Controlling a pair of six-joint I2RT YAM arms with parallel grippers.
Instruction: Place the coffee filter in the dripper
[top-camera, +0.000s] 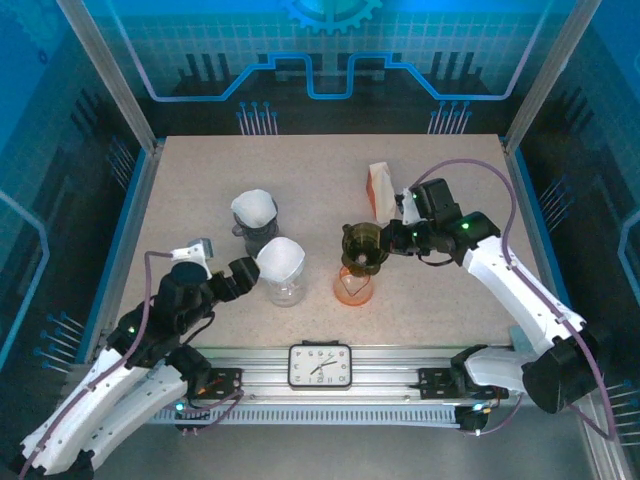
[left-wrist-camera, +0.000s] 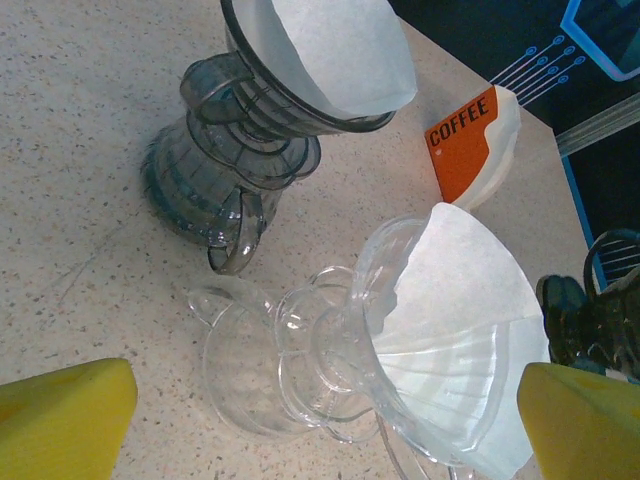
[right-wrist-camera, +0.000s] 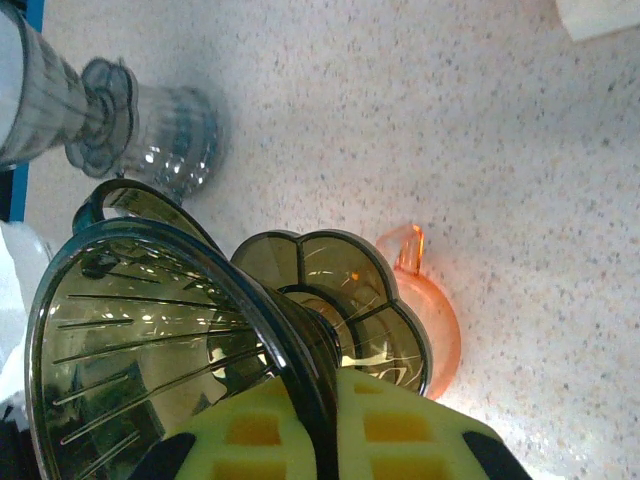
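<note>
The right fingers (right-wrist-camera: 250, 430) pinch the rim of a green dripper (top-camera: 362, 245), holding it over an orange cup (top-camera: 353, 288). The left fingers (left-wrist-camera: 60, 420) are spread wide beside a clear dripper (top-camera: 284, 285) holding 1 paper filter (top-camera: 280, 257). Farther left, a grey dripper (top-camera: 250, 232) holds another. A filter pack (top-camera: 380, 190) stands far on the speckled beige surface (top-camera: 200, 180), ringed by blue-lit panels (top-camera: 320, 60).
</note>
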